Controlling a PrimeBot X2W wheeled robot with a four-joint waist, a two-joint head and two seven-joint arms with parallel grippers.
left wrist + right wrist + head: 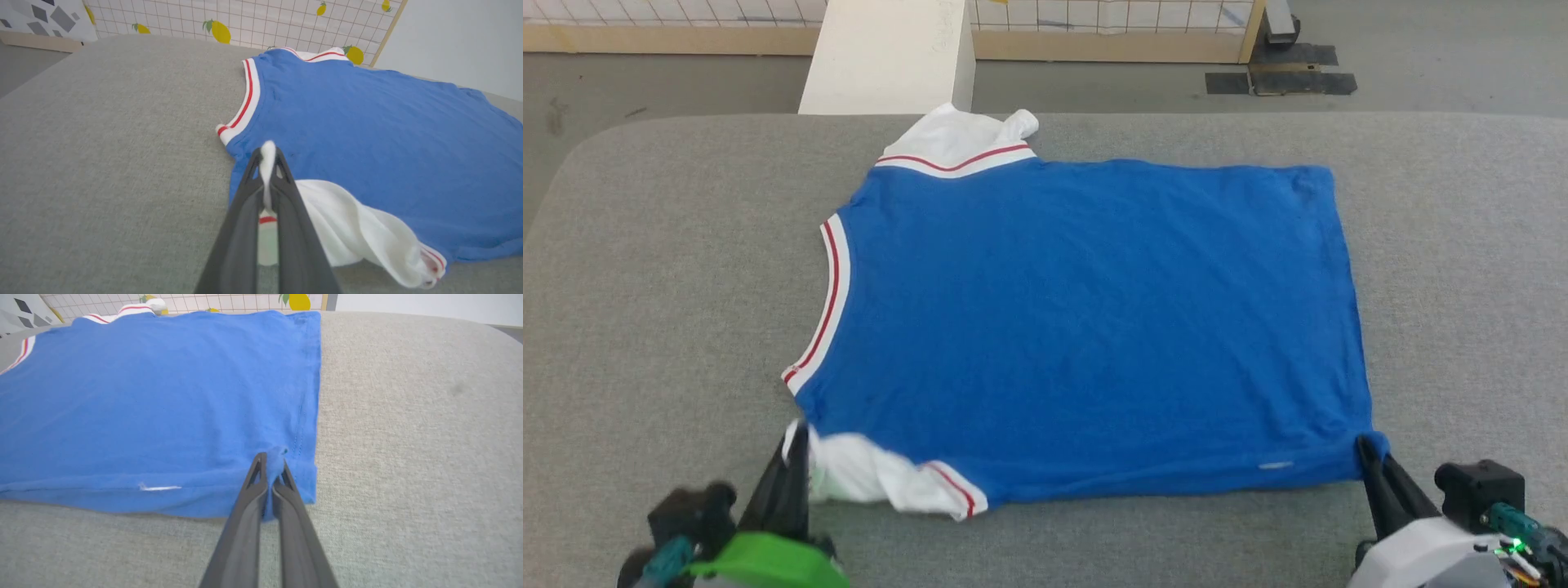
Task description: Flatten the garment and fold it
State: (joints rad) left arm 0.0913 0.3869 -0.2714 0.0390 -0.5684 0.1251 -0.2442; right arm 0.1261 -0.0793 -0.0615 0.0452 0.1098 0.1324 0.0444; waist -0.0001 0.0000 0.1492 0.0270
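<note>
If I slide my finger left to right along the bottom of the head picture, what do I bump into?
left gripper → white sleeve → blue body → right gripper

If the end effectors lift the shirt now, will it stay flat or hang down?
The shirt probably sags: its sleeve pinched by the left end effector droops in folds. It seems light: a small pinch by the right end effector bunches the corner. It may drag on the fuzzy table.
</note>
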